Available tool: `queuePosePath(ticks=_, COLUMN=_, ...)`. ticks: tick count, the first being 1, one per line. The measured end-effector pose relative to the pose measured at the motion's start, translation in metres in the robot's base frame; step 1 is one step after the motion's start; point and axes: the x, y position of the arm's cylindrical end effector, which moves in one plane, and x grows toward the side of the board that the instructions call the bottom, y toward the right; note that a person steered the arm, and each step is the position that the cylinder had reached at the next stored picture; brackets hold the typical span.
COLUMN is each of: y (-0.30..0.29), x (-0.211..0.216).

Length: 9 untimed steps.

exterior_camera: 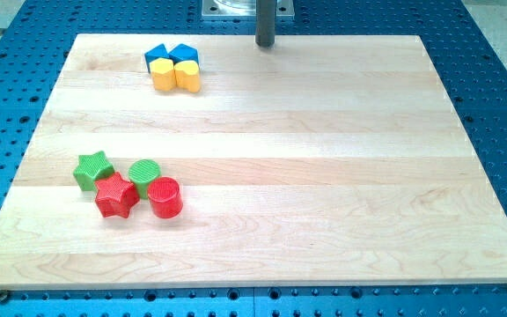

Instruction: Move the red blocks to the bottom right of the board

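Observation:
A red star block [116,195] and a red cylinder block [165,196] lie side by side at the view's lower left of the wooden board [324,176]. A green star block [93,169] touches the red star from the upper left. A green cylinder block [145,172] sits just above, between the two red blocks. My tip [265,44] is at the board's top edge near the middle, far from the red blocks and to the right of the blue and yellow cluster.
Two blue blocks [171,56] and two yellow blocks [176,77] form a tight cluster at the view's upper left. A blue perforated table [500,106] surrounds the board.

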Motion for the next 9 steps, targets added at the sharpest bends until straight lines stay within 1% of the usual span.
queuePosePath(ticks=2, y=0.000, x=0.001)
queuePosePath(ticks=3, y=-0.009, x=0.008)
queuePosePath(ticks=4, y=-0.005, x=0.058)
queuePosePath(ticks=5, y=-0.016, x=0.150)
queuePosePath(ticks=6, y=-0.059, x=0.229)
queuePosePath(ticks=7, y=-0.067, x=0.345)
queuePosePath(ticks=8, y=-0.120, x=0.403)
queuePosePath(ticks=9, y=-0.228, x=0.400)
